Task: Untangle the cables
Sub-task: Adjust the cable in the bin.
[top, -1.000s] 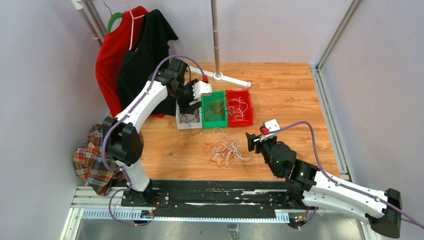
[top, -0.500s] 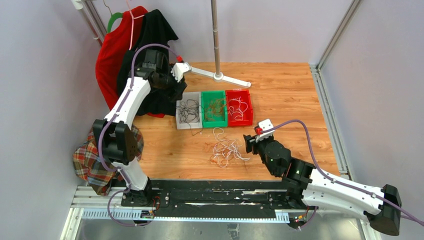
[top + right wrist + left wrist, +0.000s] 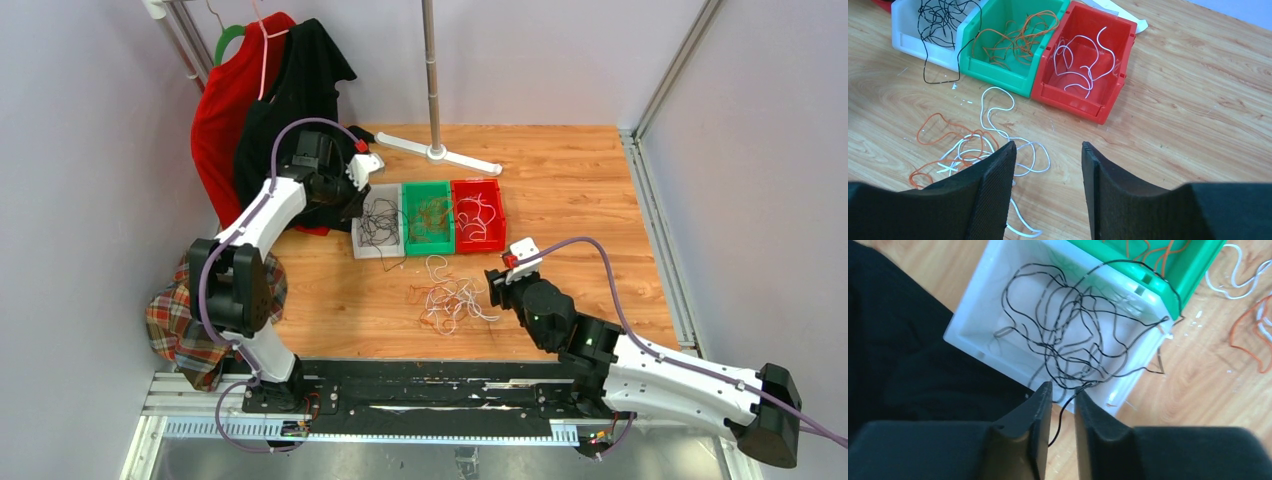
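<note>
Partway | bins (image 3: 1073, 107) beyond right gripper (image 3: 1048, 145) hold sorted cables (image 3: 1018, 40) | unsorted tangle (image 3: 968, 150) lies just left of its half-open, empty jaws | left gripper (image 3: 1063, 388) narrowly parted, black strand (image 3: 1058, 425) threading the gap

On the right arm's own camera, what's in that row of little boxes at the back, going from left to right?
White bin holding black cables → green bin holding orange cables → red bin holding white cables.
</note>
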`<state>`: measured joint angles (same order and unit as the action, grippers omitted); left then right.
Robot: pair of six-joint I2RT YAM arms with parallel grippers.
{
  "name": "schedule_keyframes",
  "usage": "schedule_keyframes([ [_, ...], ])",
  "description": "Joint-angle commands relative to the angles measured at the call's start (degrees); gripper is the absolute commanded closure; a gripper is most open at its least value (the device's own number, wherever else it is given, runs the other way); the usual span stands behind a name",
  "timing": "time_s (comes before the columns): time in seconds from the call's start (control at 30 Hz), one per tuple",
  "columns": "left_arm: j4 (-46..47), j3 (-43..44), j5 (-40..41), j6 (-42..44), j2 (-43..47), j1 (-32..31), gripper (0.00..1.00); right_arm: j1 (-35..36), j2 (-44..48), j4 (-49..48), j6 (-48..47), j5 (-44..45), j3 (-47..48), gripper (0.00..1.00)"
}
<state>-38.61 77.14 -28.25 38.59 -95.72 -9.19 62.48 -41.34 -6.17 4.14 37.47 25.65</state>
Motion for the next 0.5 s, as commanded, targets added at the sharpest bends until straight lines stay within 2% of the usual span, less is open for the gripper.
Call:
schedule_keyframes([
  [0.0,7.2,2.3,-1.1,-2.6,-3.5,-0.2,0.83,-0.8,-0.8,-1.8,1.5,0.0,2.0,0.51],
  [0.07,7.5,3.7,-1.9,-3.7,-5.1,-0.6,0.94,-0.8,-1.3,-1.8,1.7,0.0,2.1,0.54],
  [0.13,7.5,4.5,-1.7,-3.9,-6.5,-1.5,0.99,-0.8,-1.8,-1.9,1.9,0.3,2.2,0.56],
  [0.47,12.8,3.4,3.1,-6.3,-12.0,-5.5,0.99,-1.5,-2.8,-2.3,2.3,0.2,1.9,0.62],
])
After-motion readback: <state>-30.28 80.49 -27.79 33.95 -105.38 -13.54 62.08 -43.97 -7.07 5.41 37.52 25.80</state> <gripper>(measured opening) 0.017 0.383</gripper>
